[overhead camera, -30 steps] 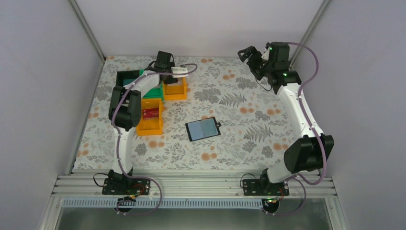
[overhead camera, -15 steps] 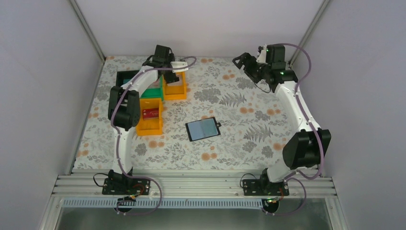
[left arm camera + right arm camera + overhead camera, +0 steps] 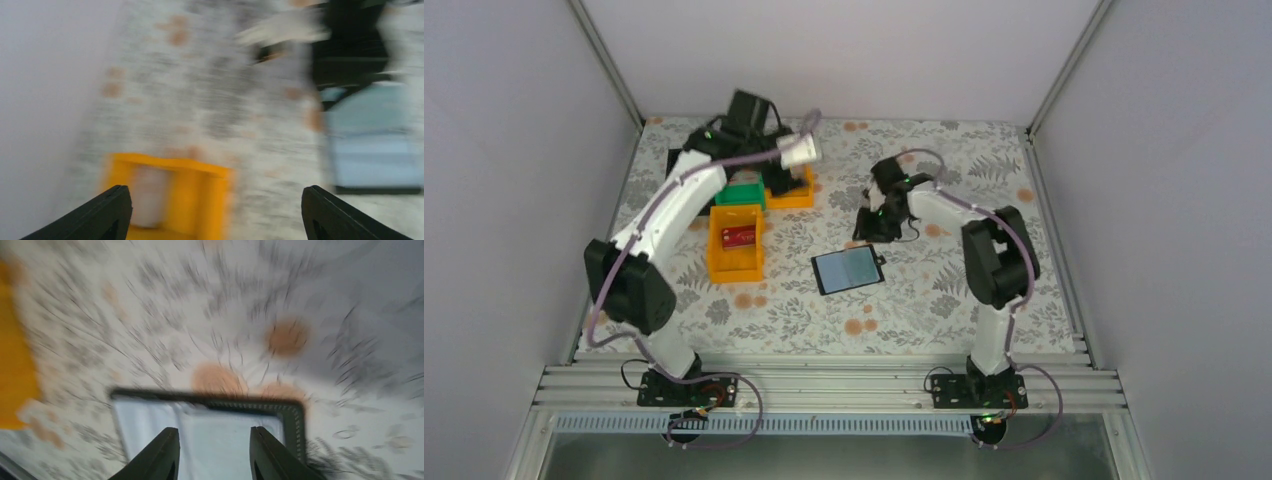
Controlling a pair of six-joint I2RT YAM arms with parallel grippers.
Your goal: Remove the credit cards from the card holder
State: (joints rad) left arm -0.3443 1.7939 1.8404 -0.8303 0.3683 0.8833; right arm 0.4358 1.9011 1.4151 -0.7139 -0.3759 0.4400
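The card holder (image 3: 848, 270) lies open on the floral cloth, pale blue-grey side up with a dark border. My right gripper (image 3: 874, 222) hangs just over its far edge. In the right wrist view the holder (image 3: 220, 425) fills the bottom, and the right gripper (image 3: 215, 460) stands partly open above its pale panel with nothing between the fingers. A red credit card (image 3: 738, 236) lies in the near orange tray (image 3: 735, 265). My left gripper (image 3: 774, 172) is by the back trays, wide open and empty (image 3: 220, 220). The left wrist view is blurred and shows the holder (image 3: 372, 145) at the right.
A green tray (image 3: 744, 192), a black tray (image 3: 686, 160) and a second orange tray (image 3: 796, 192) stand at the back left. An orange tray (image 3: 170, 195) with a pale blurred shape in it sits below the left gripper. Grey walls close in three sides.
My right arm swung from the back right corner to the middle, down over the holder, and its jaws narrowed. The left arm's elbow swung out left, and its jaws widened.
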